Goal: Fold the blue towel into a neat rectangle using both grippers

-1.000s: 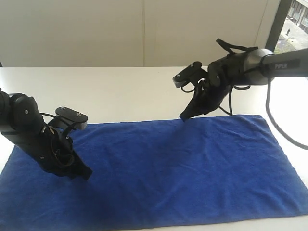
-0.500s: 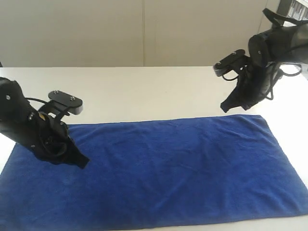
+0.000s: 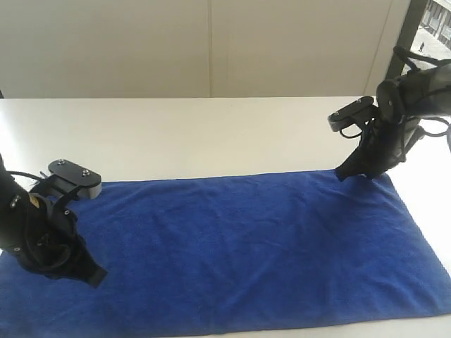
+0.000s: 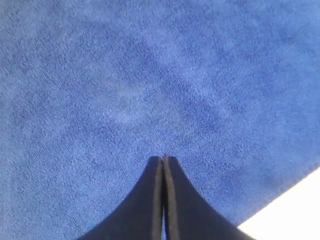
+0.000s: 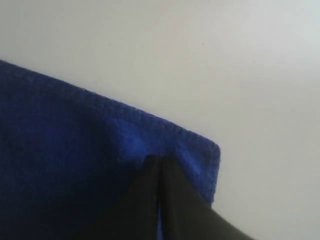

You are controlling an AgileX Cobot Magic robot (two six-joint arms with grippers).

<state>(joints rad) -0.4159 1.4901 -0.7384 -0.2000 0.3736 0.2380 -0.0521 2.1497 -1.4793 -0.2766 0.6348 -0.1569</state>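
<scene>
Both arms have swung outward since a second ago: the right claw (image 3: 343, 174) has left the middle of the far hem for the far right corner, and the left claw (image 3: 95, 276) has risen toward the near left end; each claw has its fingers pressed together with nothing seen between them

The blue towel (image 3: 246, 246) lies spread flat on the white table (image 3: 211, 134), directly under the left claw and reaching just up to the tip of the right one; it is a deep, even blue with a soft nap, few wrinkles, and a stitched hem (image 5: 125, 107) that turns a clean corner beside the right tip

My worry is the pinch: with its fingers pressed together, the right claw would only shove that corner and ruck it; whether it touches the cloth already I cannot tell; the left claw has cloth on every side of its tip, so a bite there would likely bunch the middle rather than lift an edge, and the fold would come out skewed
</scene>
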